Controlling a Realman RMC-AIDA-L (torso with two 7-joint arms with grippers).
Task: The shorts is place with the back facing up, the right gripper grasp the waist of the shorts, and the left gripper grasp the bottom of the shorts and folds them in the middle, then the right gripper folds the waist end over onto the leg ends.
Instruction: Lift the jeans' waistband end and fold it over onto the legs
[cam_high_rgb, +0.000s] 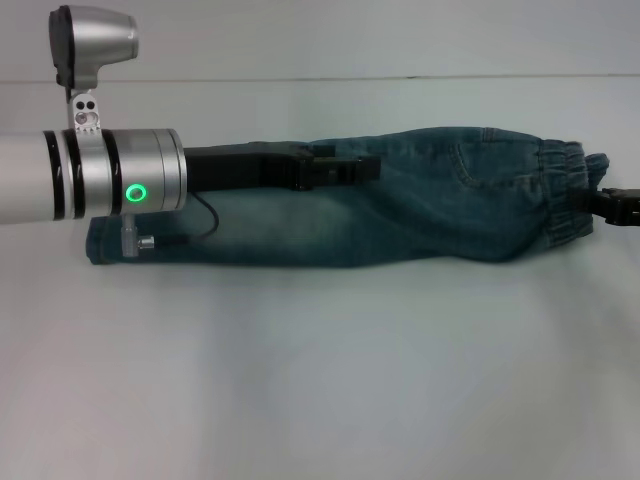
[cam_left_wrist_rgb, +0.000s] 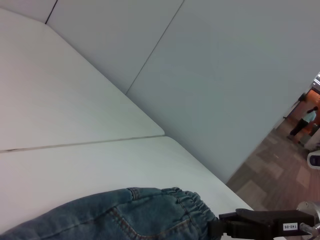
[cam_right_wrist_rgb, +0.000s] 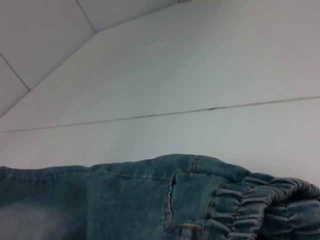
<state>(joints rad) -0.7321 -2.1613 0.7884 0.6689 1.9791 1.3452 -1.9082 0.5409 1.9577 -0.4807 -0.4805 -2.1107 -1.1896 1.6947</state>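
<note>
Shorts (cam_high_rgb: 420, 205), faded blue denim, lie already halved lengthwise on white desk (cam_high_rgb: 320, 380). Right black tool (cam_high_rgb: 615, 207) at ruffled waist (cam_high_rgb: 565, 200), grip unclear; left silver-wristed tool (cam_high_rgb: 350, 168) above, likewise. Next, likely: waist over leg ends.

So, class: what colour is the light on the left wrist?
Green: a glowing ring light on the silver wrist, clearest in the head view.
</note>
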